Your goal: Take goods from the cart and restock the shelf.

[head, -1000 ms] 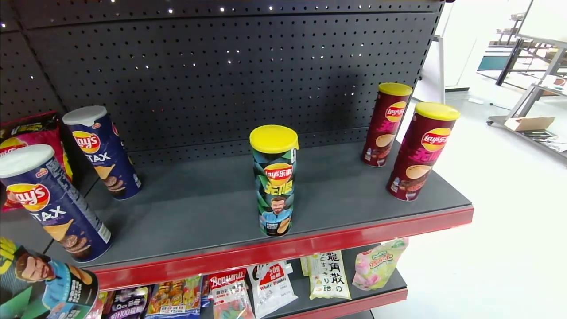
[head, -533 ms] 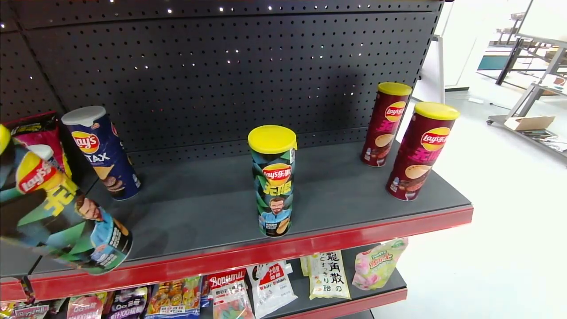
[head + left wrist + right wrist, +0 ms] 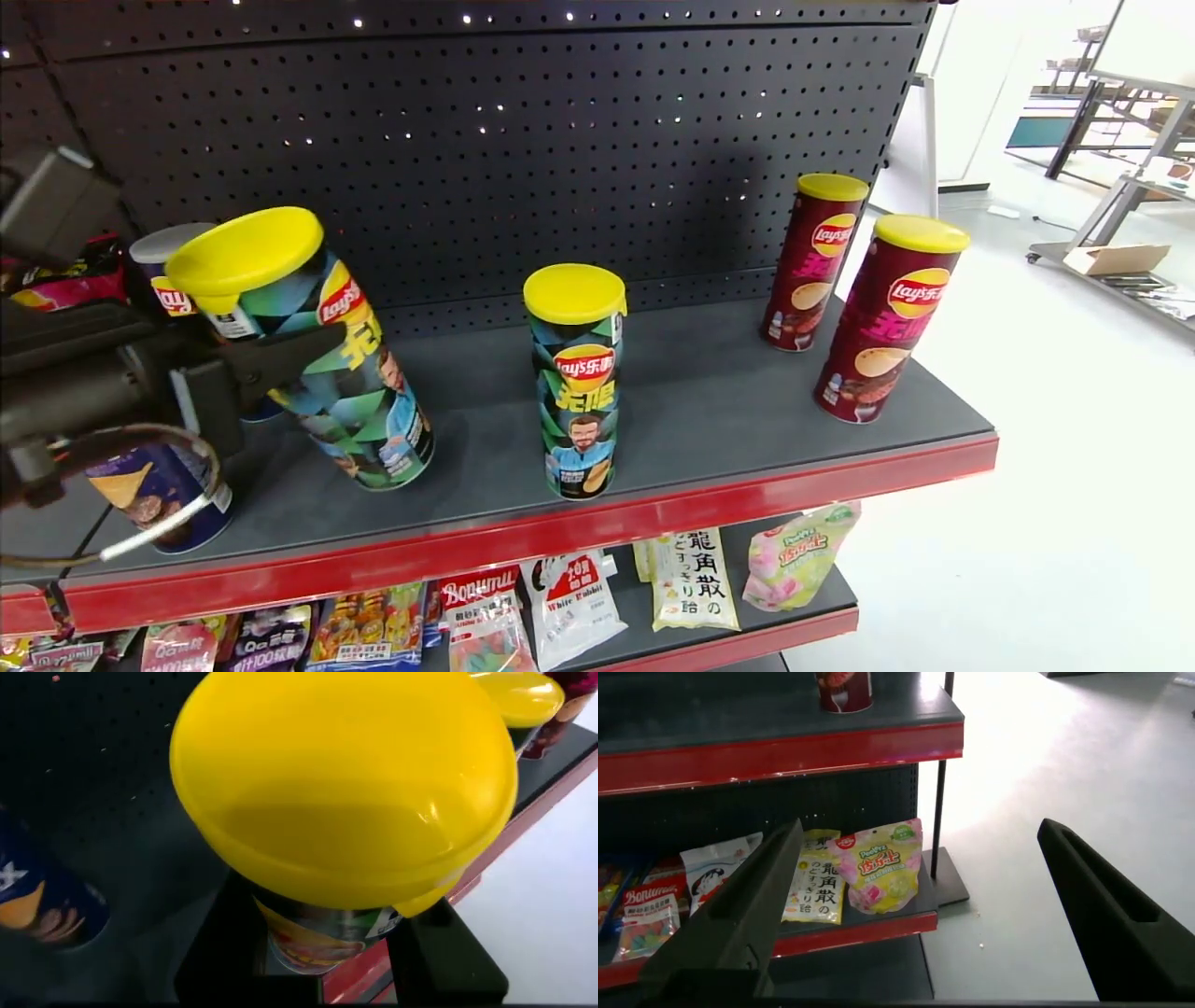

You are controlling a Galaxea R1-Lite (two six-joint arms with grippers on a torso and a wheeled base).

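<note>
Head view: tilted chip can [image 3: 364, 411], yellow-lidded, green-and-blue patterned, above the left front of the shelf [image 3: 728, 420], clamped in the left gripper [image 3: 332, 959]. Right wrist view: right gripper [image 3: 924, 917] spread wide, before snack bags [image 3: 878, 863] on the lower shelf [image 3: 864, 935].

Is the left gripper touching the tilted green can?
Touching. In the head view a finger of the left gripper lies across the green can; the left wrist view shows fingers against both sides.
</note>
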